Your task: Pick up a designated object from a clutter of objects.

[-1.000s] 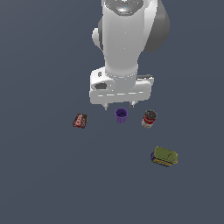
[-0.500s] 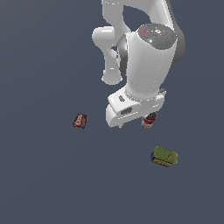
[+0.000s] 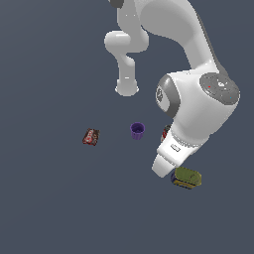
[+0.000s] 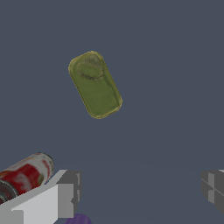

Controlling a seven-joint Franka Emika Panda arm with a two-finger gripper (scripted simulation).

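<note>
Hand (image 4: 140, 190) above the desk (image 3: 49, 198), jaws spread wide, holding nothing.

Your tin (image 3: 188, 177) lies flat on the desk at the exterior view's lower right, its near end partly hidden behind the wrist housing. In the wrist view the tin (image 4: 95, 84) sits clear of both fingers (image 4: 70, 192), untouched. The can (image 4: 26, 174) stands upright just beside one finger. The cup (image 3: 137, 131) stands apart near the middle, and the packet (image 3: 91, 137) lies well off toward the exterior view's left.
</note>
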